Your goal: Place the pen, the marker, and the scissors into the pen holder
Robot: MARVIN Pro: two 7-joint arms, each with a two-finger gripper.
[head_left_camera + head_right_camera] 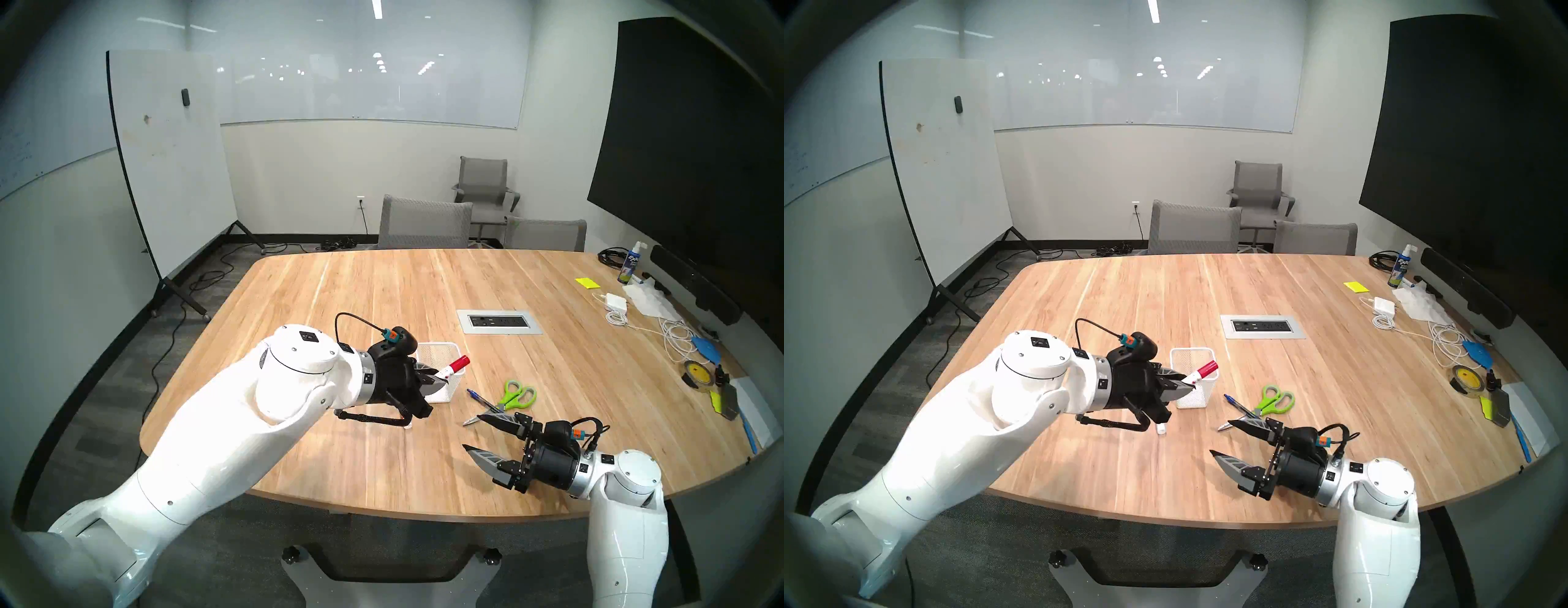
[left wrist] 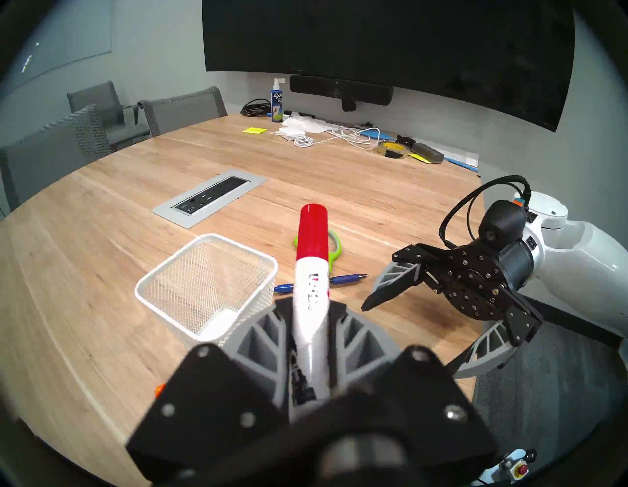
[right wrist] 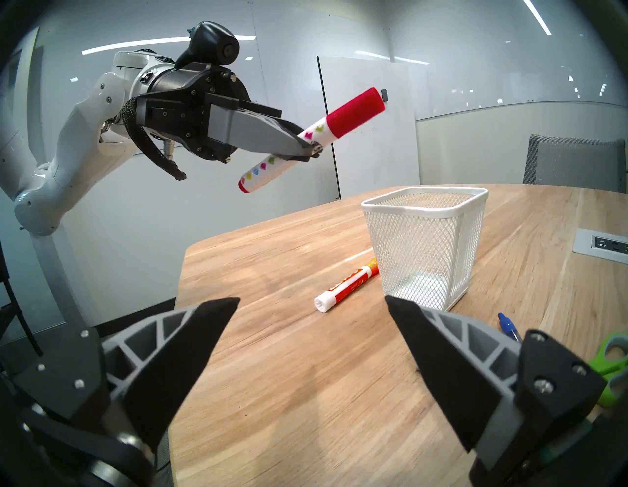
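My left gripper (image 1: 444,379) is shut on a thick white marker (image 1: 460,364) with a red cap, held tilted in the air with the cap end up. In the right wrist view the marker (image 3: 353,114) hangs above and left of the white mesh pen holder (image 3: 424,245), which shows nothing inside. To the holder's right, the blue pen (image 1: 481,399) lies on the table beside the green-handled scissors (image 1: 517,395). My right gripper (image 1: 472,433) hovers open just in front of the pen and scissors, nothing between its fingers.
A second white marker with orange print (image 3: 346,289) lies on the table in front of the holder's left side. A grey power outlet panel (image 1: 498,321) sits behind it. Spray bottle (image 1: 630,263), cables (image 1: 672,335) and tape roll (image 1: 695,373) crowd the right edge. Chairs (image 1: 424,225) stand beyond.
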